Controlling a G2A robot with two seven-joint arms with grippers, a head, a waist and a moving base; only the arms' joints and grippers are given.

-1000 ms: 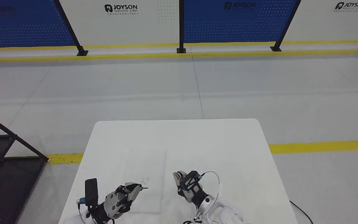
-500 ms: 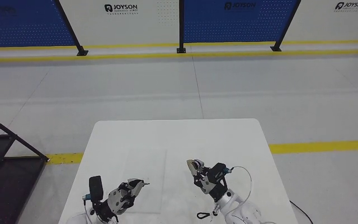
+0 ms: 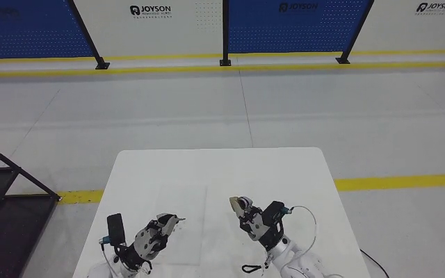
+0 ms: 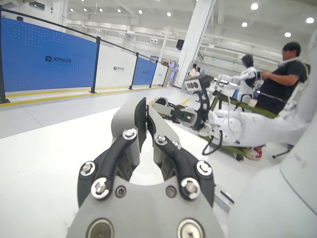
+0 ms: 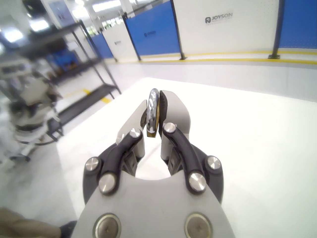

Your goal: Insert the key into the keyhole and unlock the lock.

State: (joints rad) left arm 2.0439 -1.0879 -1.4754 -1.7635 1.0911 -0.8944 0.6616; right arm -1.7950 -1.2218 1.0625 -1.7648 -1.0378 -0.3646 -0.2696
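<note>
My right gripper (image 5: 154, 95) is shut on a padlock (image 5: 151, 115), a shiny metal body with a brass edge standing upright between the pads. In the top view this gripper (image 3: 240, 203) hovers over the near middle of the white table (image 3: 208, 174) with the padlock (image 3: 243, 203) at its tip. My left gripper (image 4: 146, 111) is shut on a thin metal key (image 4: 147, 123) pinched between the black pads. Seen from above, the left gripper (image 3: 170, 221) sits near the table's front left, its key tip (image 3: 181, 219) pointing toward the right gripper, a clear gap apart.
A black metal rack (image 3: 21, 184) stands on the floor beside the table's left edge. The far half of the table is bare white surface. Blue and white barrier panels (image 3: 292, 24) line the far side of the floor.
The right gripper with the padlock has swung to the right and slightly farther from the front edge. The left gripper has shifted only a little.
</note>
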